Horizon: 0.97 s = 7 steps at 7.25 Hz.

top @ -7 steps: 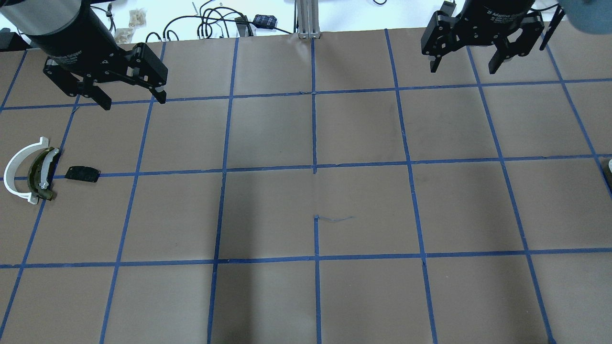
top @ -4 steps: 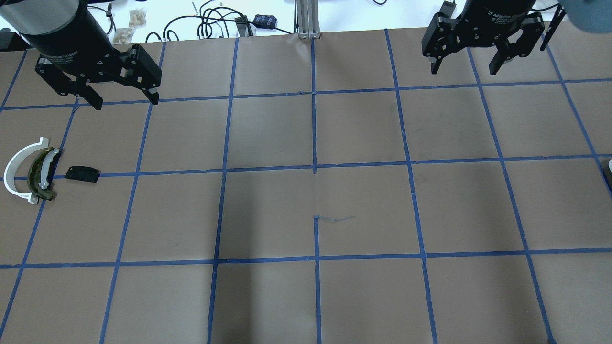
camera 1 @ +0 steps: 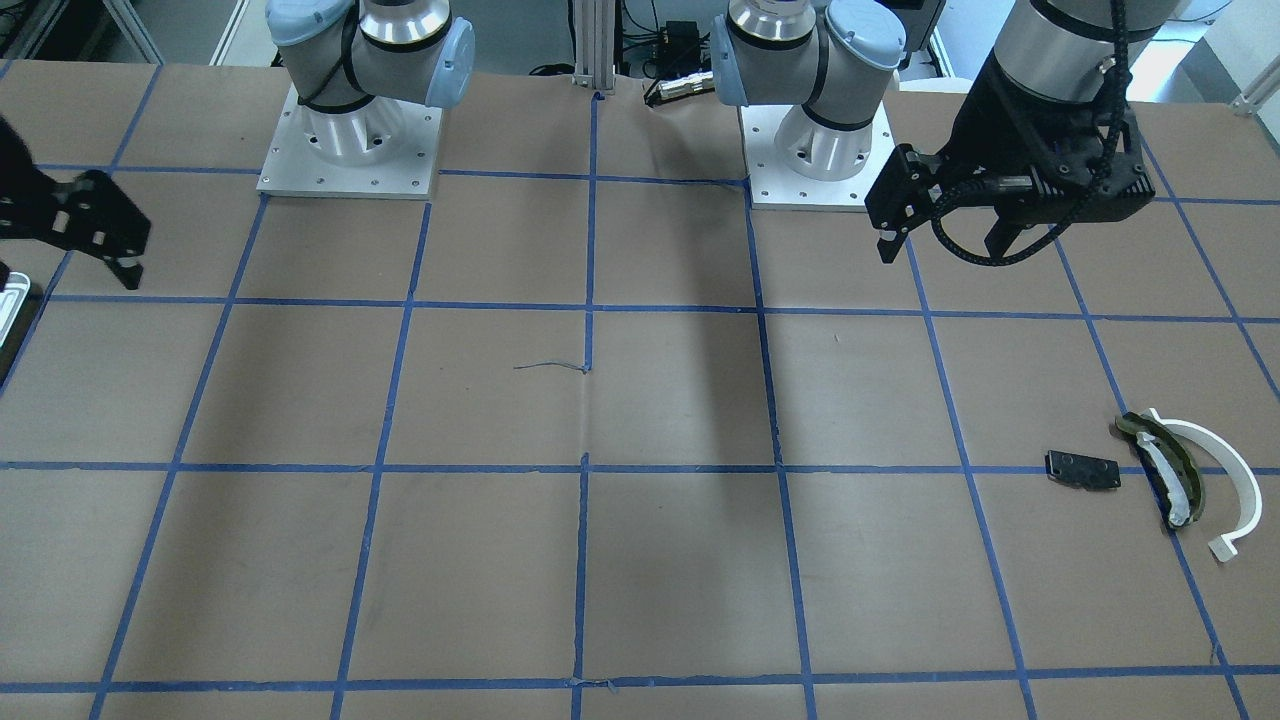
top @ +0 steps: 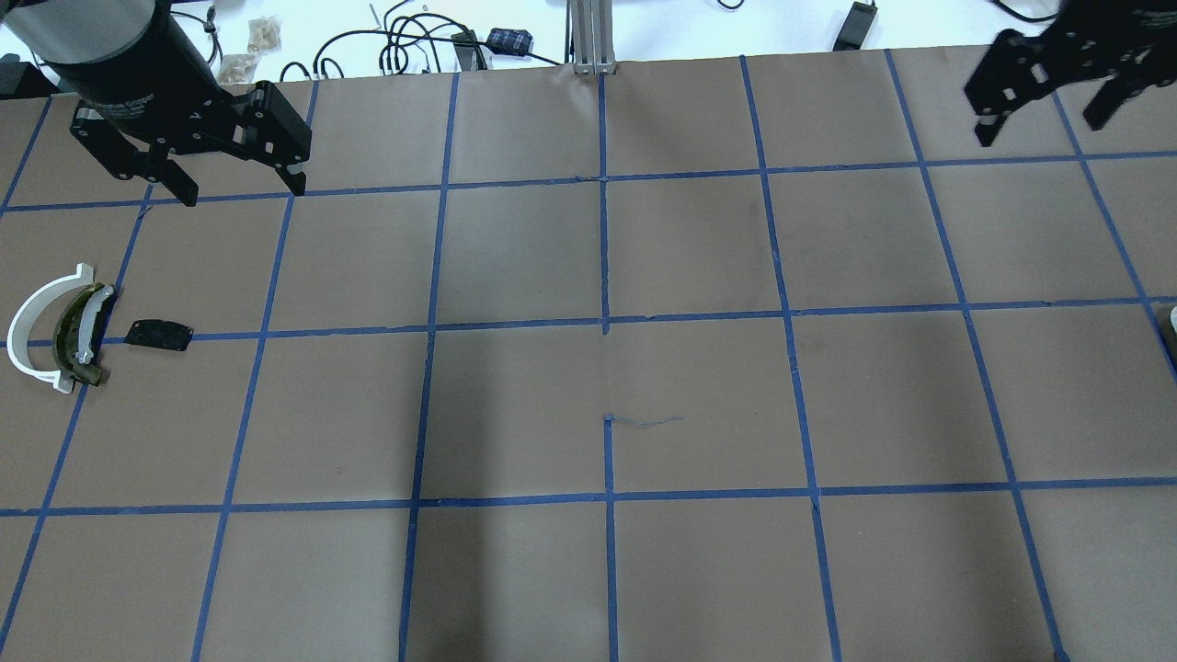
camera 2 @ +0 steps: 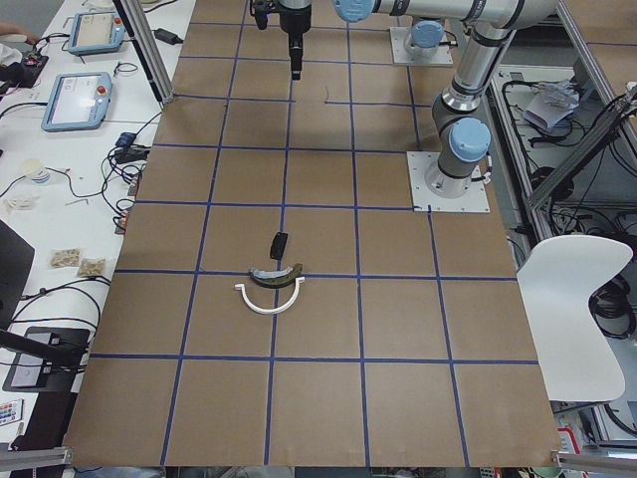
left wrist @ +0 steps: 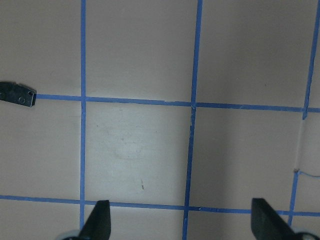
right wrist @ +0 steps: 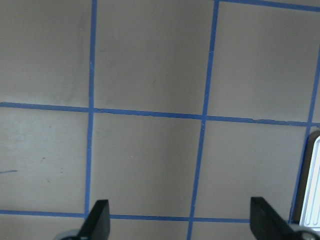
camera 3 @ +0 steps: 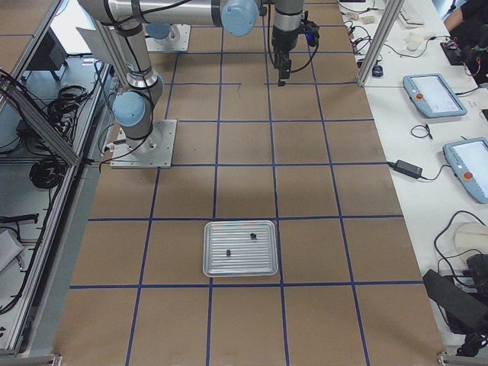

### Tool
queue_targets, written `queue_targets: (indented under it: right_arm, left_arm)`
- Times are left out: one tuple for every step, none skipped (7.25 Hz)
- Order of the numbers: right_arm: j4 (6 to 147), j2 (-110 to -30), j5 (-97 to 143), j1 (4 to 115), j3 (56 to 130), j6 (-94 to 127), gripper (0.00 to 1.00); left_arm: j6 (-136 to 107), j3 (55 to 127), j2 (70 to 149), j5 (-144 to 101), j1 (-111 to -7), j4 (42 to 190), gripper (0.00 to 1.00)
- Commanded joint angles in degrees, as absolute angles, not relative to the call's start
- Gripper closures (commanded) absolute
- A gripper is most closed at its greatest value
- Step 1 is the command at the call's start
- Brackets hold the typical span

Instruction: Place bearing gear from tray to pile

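Note:
The tray (camera 3: 240,248) lies on the table at my right end, and its rim shows in the right wrist view (right wrist: 314,185) and the front view (camera 1: 8,310). Two small dark parts (camera 3: 251,235) lie in it, too small to identify. The pile is at my left end: a white half-ring arc (top: 18,322), an olive-green curved piece (top: 64,340) and a black plate (top: 158,334). My left gripper (top: 242,193) is open and empty, high above the table, apart from the pile. My right gripper (top: 1039,129) is open and empty, high above the table, short of the tray (right wrist: 181,225).
The brown table carries a grid of blue tape lines (top: 604,322). An aluminium post (top: 593,37) and cables (top: 414,41) sit beyond its edge. Both arm bases (camera 1: 350,140) stand on one long side. Tablets and cables (camera 3: 435,95) lie on a side bench.
My right gripper has moved toward the table's right end, still open. My left gripper shifted slightly left, then held still. The pile has not moved.

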<state>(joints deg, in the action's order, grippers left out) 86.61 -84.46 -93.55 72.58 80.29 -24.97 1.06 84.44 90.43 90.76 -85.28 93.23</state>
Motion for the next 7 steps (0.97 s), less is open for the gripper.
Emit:
queue_targets:
  right_arm:
    - [91.9,-80.1,-93.2,56.7,80.7,-47.9,0.00]
    - [93.9,-76.8,-93.1,50.8,80.7,-57.6,0.00]
    - [97.1,-73.3,-92.6,46.4,80.7,-64.1,0.00]
    - [100.5,-69.8,-91.3,43.8,80.8,-68.5,0.00]
    - [104.4,-66.5,-91.4,42.9,80.9,-74.7,0.00]
    - [106.3,-63.7,-91.7,41.9,81.0,-78.5,0.00]
    - [107.0,-61.5,-91.6,41.0,81.3,-80.6,0.00]
  left_arm:
    - [1.1,84.5,90.6,90.6,-85.4,92.8,0.00]
    - [1.1,84.6,90.3,90.6,-85.4,92.9,0.00]
    - [1.1,84.7,90.2,90.6,-85.4,92.9,0.00]
    - [1.1,84.7,90.2,90.6,-85.5,92.9,0.00]
    - [1.1,84.8,90.0,90.6,-85.5,92.9,0.00]
    - [1.1,84.8,90.0,90.6,-85.5,92.9,0.00]
    - [1.1,84.8,90.0,90.7,-85.5,92.9,0.00]
